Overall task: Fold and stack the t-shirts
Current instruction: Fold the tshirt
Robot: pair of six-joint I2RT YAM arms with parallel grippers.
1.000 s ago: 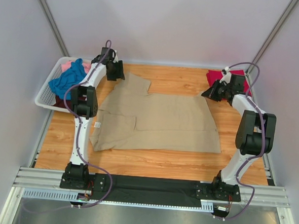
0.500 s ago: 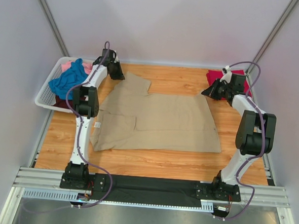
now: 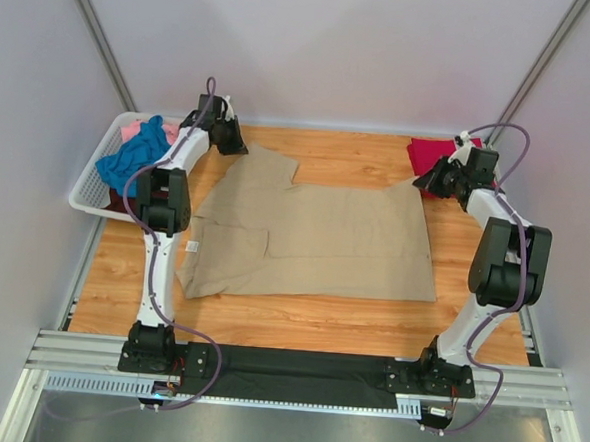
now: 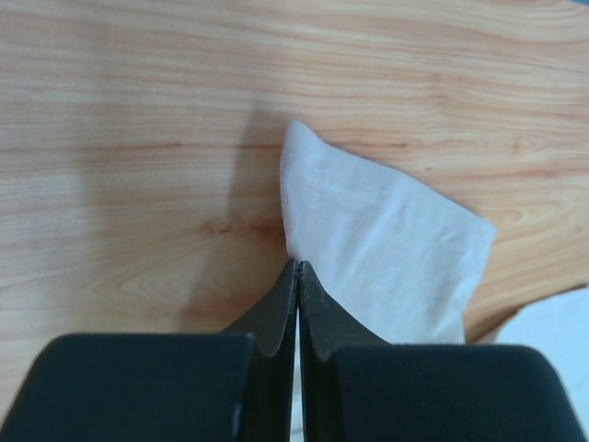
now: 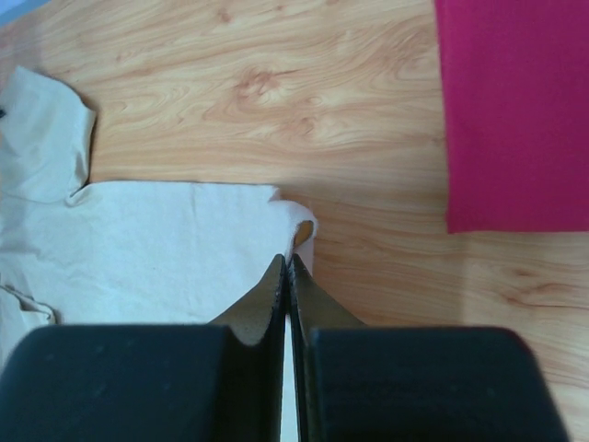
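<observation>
The tan t-shirt (image 3: 314,237) lies spread flat in the middle of the wooden table. My left gripper (image 3: 232,143) is at its far left sleeve. In the left wrist view the jaws (image 4: 297,265) are shut on the edge of that sleeve (image 4: 377,239). My right gripper (image 3: 426,179) is at the shirt's far right corner. There the jaws (image 5: 287,260) are shut on the curled corner of the cloth (image 5: 166,249). A folded crimson t-shirt (image 3: 447,153) (image 5: 515,110) lies flat at the far right, just beyond the right gripper.
A white lattice basket (image 3: 84,200) stands at the far left edge. It holds a blue shirt (image 3: 134,156), a pink one (image 3: 132,128) and a dark one (image 3: 121,202). Grey walls close in the table on three sides.
The left gripper has shut on the sleeve edge. The right gripper has moved a little right and away, drawing the shirt's far right corner with it.
</observation>
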